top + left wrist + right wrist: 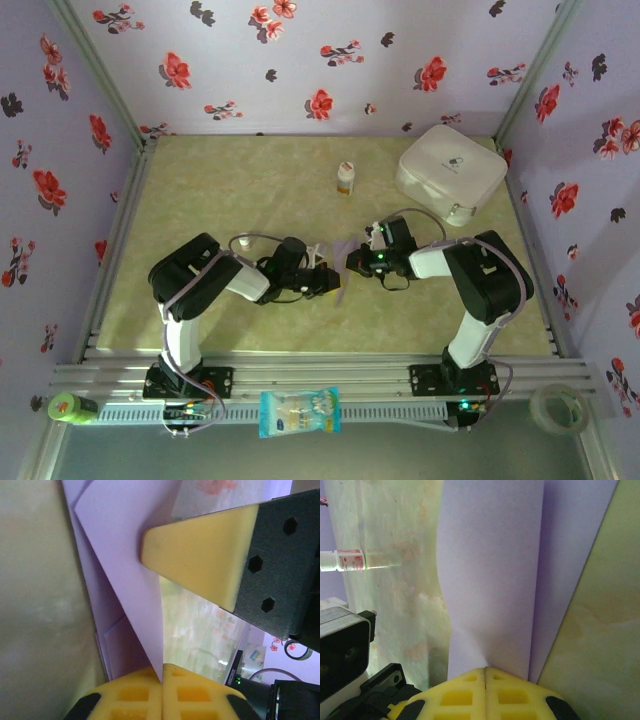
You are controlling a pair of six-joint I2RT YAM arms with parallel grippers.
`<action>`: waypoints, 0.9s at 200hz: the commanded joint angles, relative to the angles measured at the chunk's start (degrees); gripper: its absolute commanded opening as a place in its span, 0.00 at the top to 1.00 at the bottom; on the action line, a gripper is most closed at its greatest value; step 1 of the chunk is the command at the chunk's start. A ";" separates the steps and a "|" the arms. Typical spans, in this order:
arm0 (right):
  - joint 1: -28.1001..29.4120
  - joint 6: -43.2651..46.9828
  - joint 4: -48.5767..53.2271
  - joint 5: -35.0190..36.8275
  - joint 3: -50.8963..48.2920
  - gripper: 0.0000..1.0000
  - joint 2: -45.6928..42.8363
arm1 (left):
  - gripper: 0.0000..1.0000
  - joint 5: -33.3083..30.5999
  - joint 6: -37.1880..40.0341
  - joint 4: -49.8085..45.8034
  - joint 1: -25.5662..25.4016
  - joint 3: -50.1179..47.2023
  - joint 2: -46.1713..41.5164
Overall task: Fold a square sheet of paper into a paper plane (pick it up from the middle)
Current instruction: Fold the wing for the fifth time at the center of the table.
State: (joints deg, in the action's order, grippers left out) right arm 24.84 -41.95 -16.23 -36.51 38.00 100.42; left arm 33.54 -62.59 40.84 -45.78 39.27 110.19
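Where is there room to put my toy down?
Bare: the far left of the table, between the left wall and the small bottle; also the front strip between the arm bases. Crowded: the middle, where left gripper and right gripper pinch the paper, and by the white case.

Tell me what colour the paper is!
Pale lavender-purple, plain and unmarked; the sheet of paper shows best in the right wrist view.

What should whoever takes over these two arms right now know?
Grippers: the left gripper is shut on the paper; the right gripper is shut on the same sheet.
Where: the paper hangs between them over the middle of the table.
Done: paper picked up, a diagonal fold and layered edges show.
Left: further folds; it is not yet a slim dart.
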 commanded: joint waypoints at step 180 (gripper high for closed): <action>0.23 0.72 5.77 4.52 0.86 0.95 2.13 | 0.87 -3.23 10.56 -29.85 -2.64 3.19 -6.61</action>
State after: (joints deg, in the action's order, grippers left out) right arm 24.88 -41.98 -14.20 -36.29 38.94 100.53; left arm 30.04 -53.56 18.68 -47.64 44.14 104.77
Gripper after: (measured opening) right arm 0.056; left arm 0.129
